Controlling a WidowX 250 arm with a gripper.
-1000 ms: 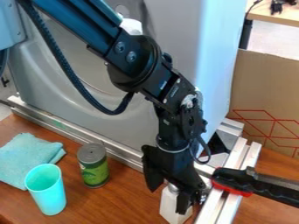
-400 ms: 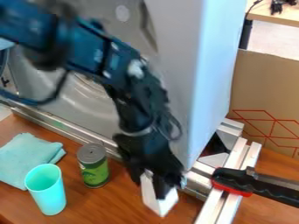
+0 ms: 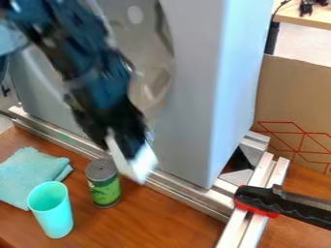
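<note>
- In the camera view, the black gripper (image 3: 123, 149) hangs down from the arm (image 3: 97, 72), which enters from the upper left; both are blurred.
- The gripper is clenched on a white block (image 3: 138, 167), which sticks out below it at a tilt.
- The block is just to the right of the green can (image 3: 104, 188) as seen here, in front of the metal rail (image 3: 184, 190); whether it touches either one cannot be told.
- The can stands upright on the brown wooden table (image 3: 158, 218), its grey lid up.
- Left of the can, the turquoise cup (image 3: 54, 218) stands upright with its open mouth up.
- A folded light teal cloth (image 3: 29, 174) lies behind the cup, near the left edge.
- The large grey housing (image 3: 207, 87) rises behind the rail.
- At the right, a black and red clamp (image 3: 259, 200) lies across metal bars (image 3: 261, 180), with cardboard (image 3: 294, 97) behind.
</note>
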